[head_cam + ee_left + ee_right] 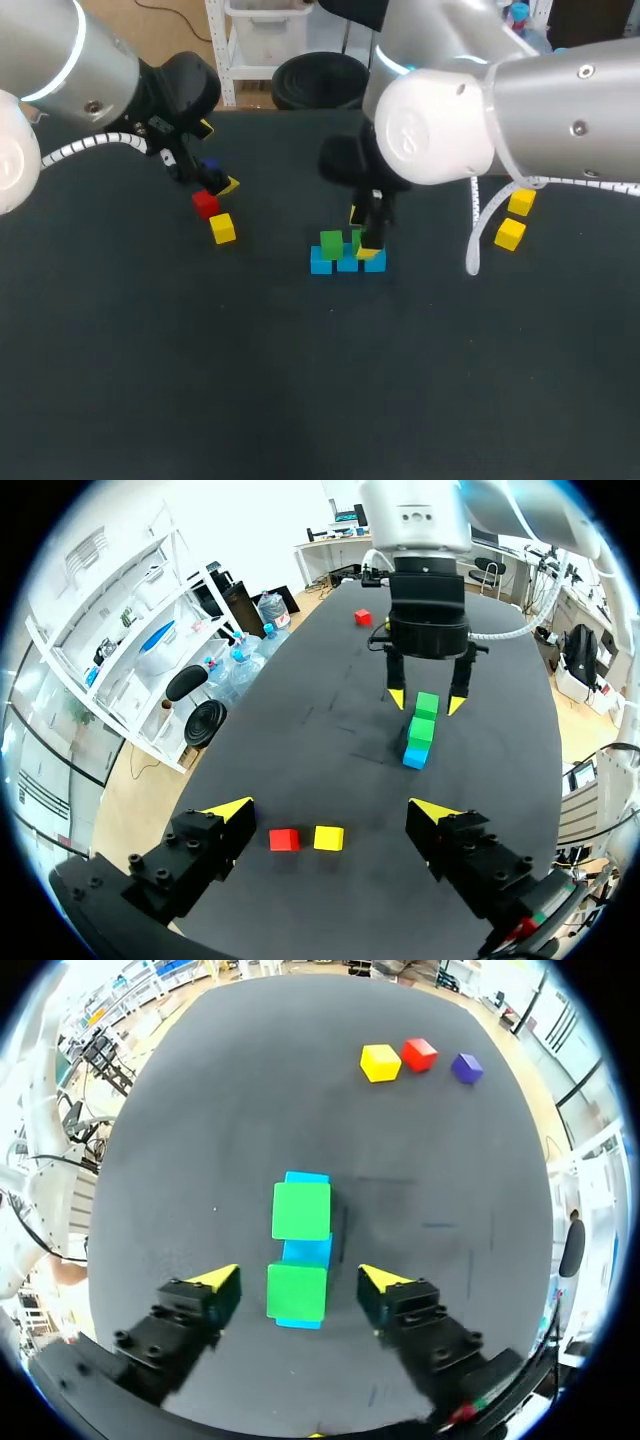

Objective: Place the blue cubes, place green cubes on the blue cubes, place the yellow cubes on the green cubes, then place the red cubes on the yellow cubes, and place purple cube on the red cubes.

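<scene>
Black matte tabletop (150,380) is carrying a row of three blue plastic cubes (347,263) near its middle in the head view, with a first green plastic cube (331,243) sitting on the row's left part and a second green cube (357,239) sitting toward its right end, partly hidden by the right gripper (368,232), which is hanging directly over it. The left gripper (215,160) is hovering toward the tabletop's far left corner, just beyond a red cube (205,203) and a yellow cube (222,228); two more yellow cubes (515,218) are lying near the right edge. From the left wrist view, the left gripper (330,810) is standing wide apart and released, with the red cube (284,839) and yellow cube (328,837) lying side by side between its fingers, neither touched; ahead, the right gripper (427,700) is flanking the green cubes. From the right wrist view, the right gripper (300,1280) is spread and grasping nothing: the second green cube (297,1292) is resting between its yellow tips with a gap showing on each side, bare blue is showing between it and the first green cube (301,1210), and a small purple cube (466,1067) is lying beside the red one near the tabletop's edge.
</scene>
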`<state>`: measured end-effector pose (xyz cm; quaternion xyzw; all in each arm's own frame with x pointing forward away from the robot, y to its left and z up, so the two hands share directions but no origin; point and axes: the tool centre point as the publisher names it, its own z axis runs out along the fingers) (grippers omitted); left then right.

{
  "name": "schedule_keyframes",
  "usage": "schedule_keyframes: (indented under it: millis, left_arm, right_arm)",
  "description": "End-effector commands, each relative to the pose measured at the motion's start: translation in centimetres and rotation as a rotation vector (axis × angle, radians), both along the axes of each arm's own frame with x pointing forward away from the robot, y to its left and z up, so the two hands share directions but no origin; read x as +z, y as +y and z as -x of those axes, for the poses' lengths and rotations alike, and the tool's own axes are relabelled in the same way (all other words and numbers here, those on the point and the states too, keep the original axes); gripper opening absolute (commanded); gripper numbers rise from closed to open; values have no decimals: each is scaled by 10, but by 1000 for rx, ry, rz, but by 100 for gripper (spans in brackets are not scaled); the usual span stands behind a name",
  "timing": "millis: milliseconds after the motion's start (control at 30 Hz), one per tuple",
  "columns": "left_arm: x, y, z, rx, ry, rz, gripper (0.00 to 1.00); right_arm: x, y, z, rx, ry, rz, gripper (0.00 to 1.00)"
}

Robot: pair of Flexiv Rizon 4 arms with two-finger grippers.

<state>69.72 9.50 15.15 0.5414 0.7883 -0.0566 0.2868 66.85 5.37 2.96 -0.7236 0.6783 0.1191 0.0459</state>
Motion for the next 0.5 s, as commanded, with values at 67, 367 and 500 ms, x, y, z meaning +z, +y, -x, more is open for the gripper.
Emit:
schedule_keyframes:
  millis: [67, 367, 500]
  left_arm:
    - [-1, 1, -2, -5, 1, 3, 100]
    - [-1, 1, -2, -5, 1, 3, 100]
    - [-1, 1, -2, -5, 1, 3, 100]
  right_arm:
    - [2, -5, -1, -29, -10, -7, 100]
    - [29, -39, -9, -179, -45, -57, 100]
    - [35, -57, -12, -266, -66, -52, 100]
